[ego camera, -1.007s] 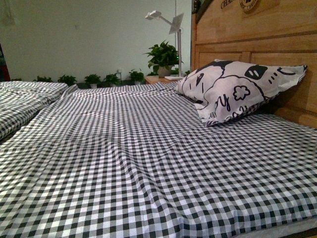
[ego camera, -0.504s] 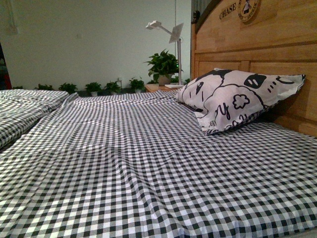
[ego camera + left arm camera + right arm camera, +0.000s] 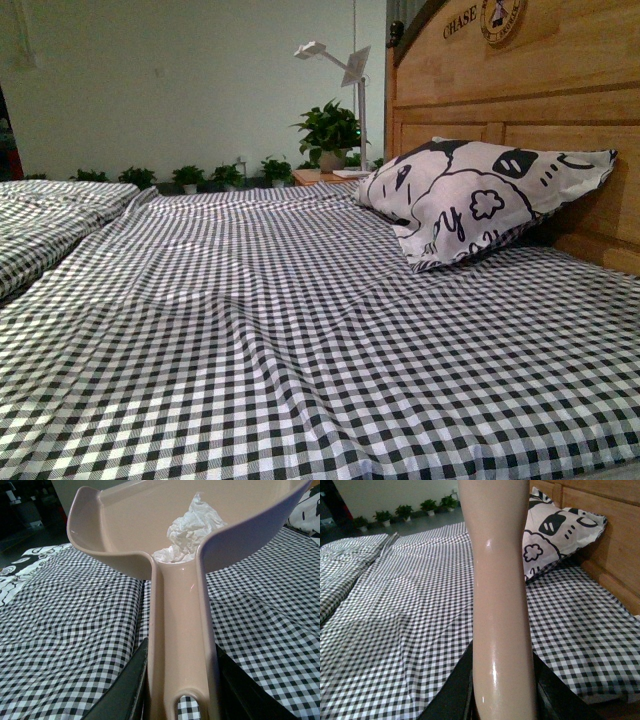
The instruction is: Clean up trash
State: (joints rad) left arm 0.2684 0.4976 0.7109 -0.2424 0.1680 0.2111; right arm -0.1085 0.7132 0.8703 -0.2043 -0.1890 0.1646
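Gripping a beige dustpan [image 3: 180, 645] by its handle, left gripper [image 3: 177, 700] clamped; trash [image 3: 192, 527] lying in the pan. Right gripper [image 3: 500, 700] pinching another beige handle [image 3: 500, 605]. Beyond, checked bedspread [image 3: 300, 330] bare, view barely shifted since a half-second ago: probably only disposal left.

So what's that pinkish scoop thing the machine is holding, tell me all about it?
It is a dustpan of smooth, glossy beige-pink plastic, with a wide shallow pan, raised curved walls and a long handle with a hole near its end. The left gripper clamps the handle between dark fingers. A crumpled white tissue wad lies inside, above the checked bedsheet.
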